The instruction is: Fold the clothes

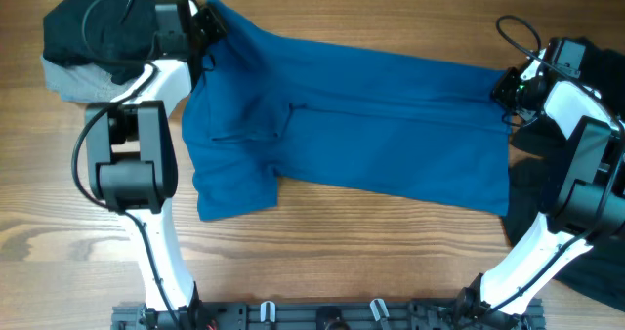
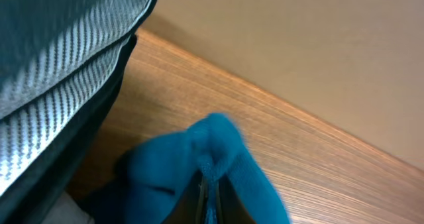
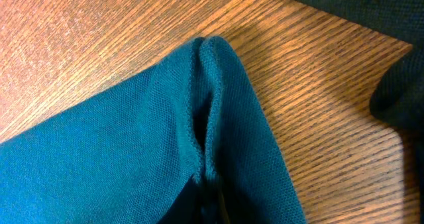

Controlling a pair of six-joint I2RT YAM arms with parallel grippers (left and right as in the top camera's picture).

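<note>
Far left: black folded piece stacked on pale grey piece, on wooden table. Next, left gripper clenched on far-left corner of blue shirt — fabric bunched there. Shirt lies stretched across table middle. At its right edge, right gripper pinching fabric fold. Far right — loose black garment under right arm.

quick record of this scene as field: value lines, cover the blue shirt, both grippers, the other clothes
shirt: deep-blue short-sleeved collared shirt, laid lengthways across the wooden table
left gripper: shut on the shirt's far left corner
right gripper: shut on the shirt's right edge
left pile: black garment on a pale grey piece
right side: loose black garment at the table's right edge
</note>
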